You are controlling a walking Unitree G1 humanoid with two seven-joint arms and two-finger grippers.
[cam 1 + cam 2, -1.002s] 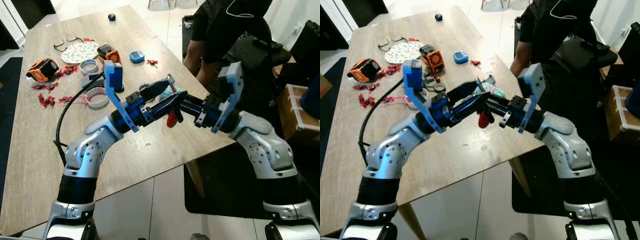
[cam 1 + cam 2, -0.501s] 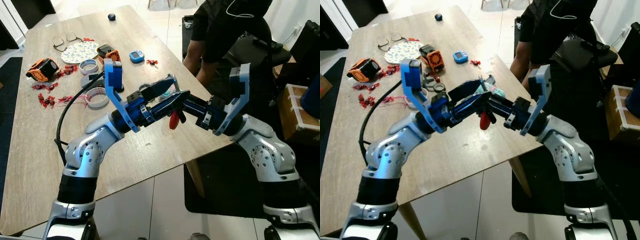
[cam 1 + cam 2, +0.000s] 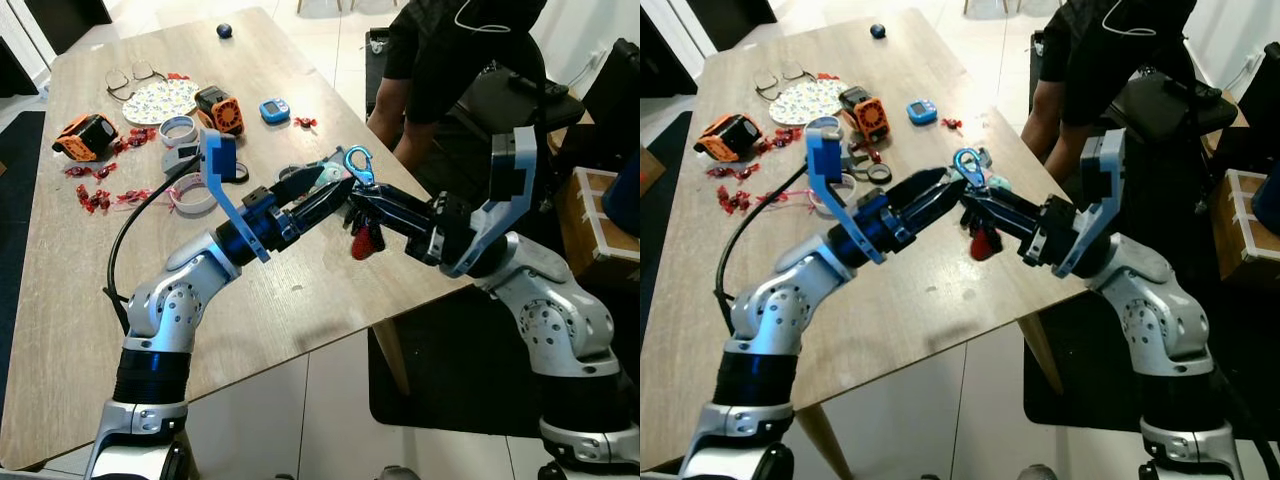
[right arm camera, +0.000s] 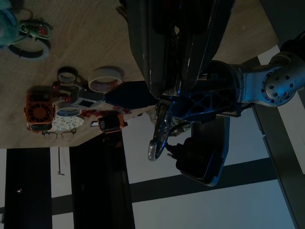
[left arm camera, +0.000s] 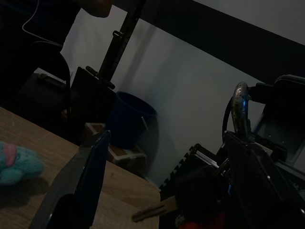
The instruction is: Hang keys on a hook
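Note:
A key bunch with a blue carabiner [image 3: 358, 163], a red fob [image 3: 366, 240] and a metal key [image 5: 152, 212] is held above the table's right edge. My right gripper [image 3: 356, 198] is shut on it just below the carabiner, which stands upright. The fob hangs under the fingers. In the right wrist view both black fingers close on the carabiner [image 4: 157, 136]. My left gripper [image 3: 335, 190] points at the bunch from the left, open, with its fingers [image 5: 81, 181] on either side of the keys.
A person in black [image 3: 450, 60] stands at the wooden table's [image 3: 260, 290] far right edge. Tape rolls [image 3: 195, 195], a patterned plate [image 3: 160, 100], glasses [image 3: 130, 78], an orange device [image 3: 85, 135] and a black cable [image 3: 130, 240] lie on the left. A cardboard box [image 3: 600, 230] is at the right.
The right wrist has rolled and the arm has moved only a little, holding the keys; the carabiner now stands upright. The left gripper's fingers are still spread apart.

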